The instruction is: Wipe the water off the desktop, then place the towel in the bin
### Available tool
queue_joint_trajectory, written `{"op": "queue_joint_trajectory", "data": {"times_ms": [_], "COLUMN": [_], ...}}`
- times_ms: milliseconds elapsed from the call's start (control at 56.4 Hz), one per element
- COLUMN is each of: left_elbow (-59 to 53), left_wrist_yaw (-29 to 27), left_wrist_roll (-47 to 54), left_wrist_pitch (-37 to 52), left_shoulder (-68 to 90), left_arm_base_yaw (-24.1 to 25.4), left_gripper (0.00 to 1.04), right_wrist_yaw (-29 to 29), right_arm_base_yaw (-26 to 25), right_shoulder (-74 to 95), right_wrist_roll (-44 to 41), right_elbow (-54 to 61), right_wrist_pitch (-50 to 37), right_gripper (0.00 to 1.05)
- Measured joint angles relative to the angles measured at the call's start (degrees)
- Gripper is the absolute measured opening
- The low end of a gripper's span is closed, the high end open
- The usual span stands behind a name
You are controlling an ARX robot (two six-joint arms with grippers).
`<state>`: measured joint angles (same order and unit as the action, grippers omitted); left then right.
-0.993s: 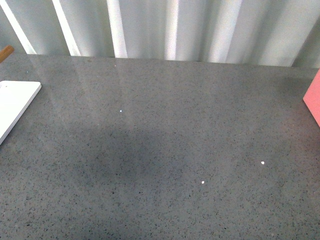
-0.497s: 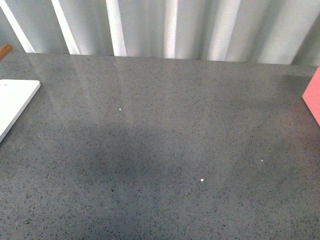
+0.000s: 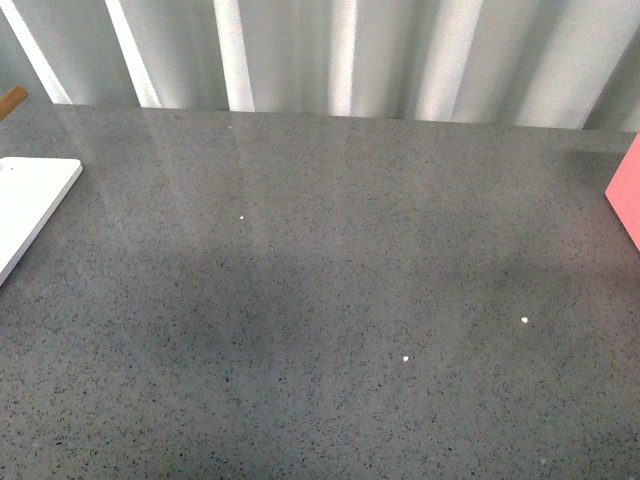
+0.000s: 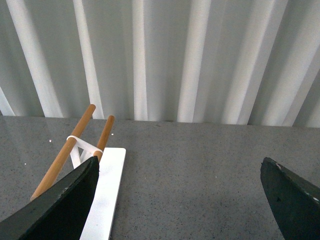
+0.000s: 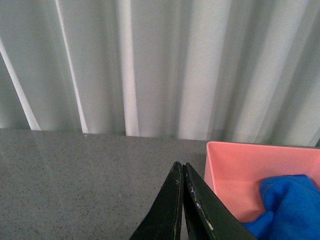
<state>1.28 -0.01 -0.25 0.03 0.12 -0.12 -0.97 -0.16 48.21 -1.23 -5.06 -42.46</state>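
Observation:
The dark-grey speckled desktop [image 3: 330, 260] fills the front view; neither arm shows there. In the right wrist view the bright blue towel [image 5: 292, 205] lies inside the pink bin [image 5: 235, 165]. My right gripper [image 5: 182, 166] is shut and empty, its tips above the desktop just beside the bin's near corner. A corner of the bin shows at the right edge of the front view [image 3: 626, 198]. In the left wrist view my left gripper [image 4: 180, 167] is open wide and empty above the desktop [image 4: 190, 165].
A flat white board [image 3: 28, 205] lies at the left edge of the desktop, with a small rack of two wooden rods [image 4: 75, 142] on it. A grey pleated curtain [image 3: 330, 55] hangs behind the desk's far edge. Small bright specks [image 3: 406, 358] dot the surface.
The front view shifts only slightly between frames. Bright specks on the desktop change in brightness. Nothing else in the front view has moved.

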Motion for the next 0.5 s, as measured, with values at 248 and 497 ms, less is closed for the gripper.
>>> {"op": "queue_joint_trajectory", "data": {"times_ms": [248, 497], "left_elbow": [0.0, 0.0], "left_wrist_yaw": [0.0, 0.0], "left_wrist_roll": [0.0, 0.0], "left_wrist_pitch": [0.0, 0.0], "left_shoulder": [0.0, 0.0], "left_arm_base_yaw": [0.0, 0.0], "left_gripper": [0.98, 0.98], "right_wrist_yaw": [0.3, 0.4], "right_arm_base_yaw": [0.0, 0.0], "right_shoulder": [-5.6, -15.2], "right_wrist_roll": [0.0, 0.1], "right_elbow": [3.5, 3.7], "right_wrist_pitch": [1.6, 10.0], "right_gripper": [0.03, 0.03]}}
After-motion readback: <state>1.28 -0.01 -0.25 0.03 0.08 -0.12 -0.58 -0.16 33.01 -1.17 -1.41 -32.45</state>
